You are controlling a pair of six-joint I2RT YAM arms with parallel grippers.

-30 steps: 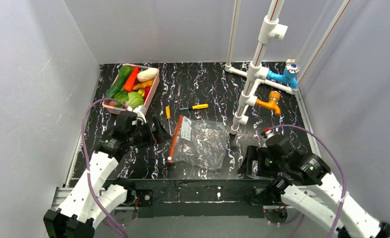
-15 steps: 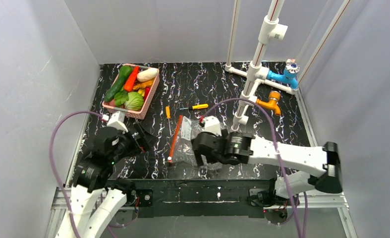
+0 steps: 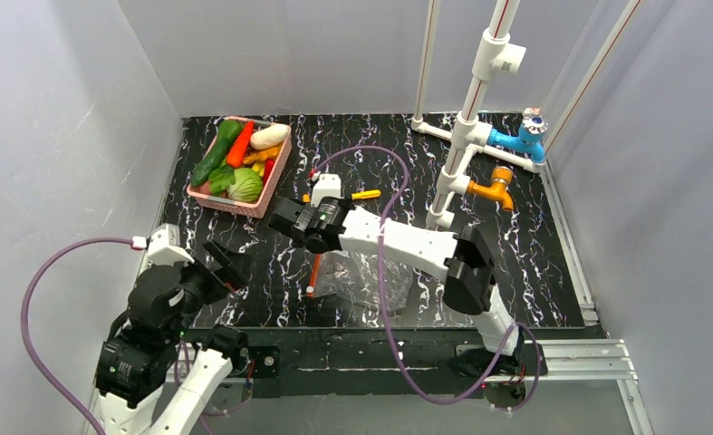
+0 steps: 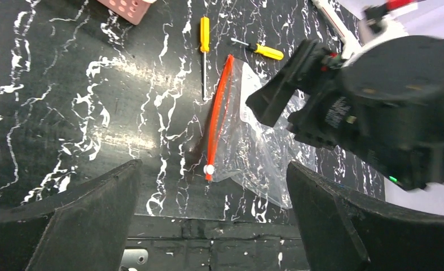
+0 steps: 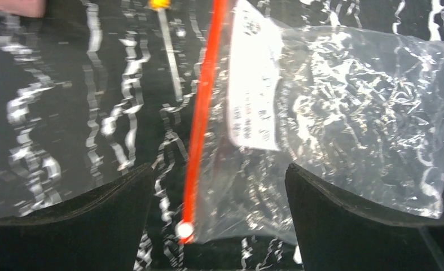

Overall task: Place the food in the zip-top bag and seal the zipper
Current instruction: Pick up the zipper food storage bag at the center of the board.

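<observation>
The clear zip-top bag (image 3: 370, 272) lies flat at the table's front middle, and its orange-red zipper (image 3: 314, 270) runs along its left edge. In the right wrist view the zipper (image 5: 202, 101), its white tip (image 5: 184, 230) and the white label (image 5: 256, 96) lie just below my open, empty right gripper (image 5: 219, 169). That gripper (image 3: 280, 217) reaches over the bag's far left corner. My left gripper (image 3: 228, 265) is open and empty, raised at the near left, and looks down on the bag (image 4: 264, 152). The food, a cabbage (image 3: 246, 185), a cucumber (image 3: 218, 149) and a white radish (image 3: 269, 137), lies in the pink basket (image 3: 209, 193).
Two yellow-handled screwdrivers (image 3: 363, 194) (image 4: 205, 34) lie just beyond the bag. A white pipe frame (image 3: 466, 136) with a blue valve (image 3: 525, 140) and an orange tap (image 3: 496, 188) stands at the back right. Grey walls close in both sides.
My right arm has swung from the front right across the bag to its far left corner. My left arm has drawn back from near the basket to the near left.
</observation>
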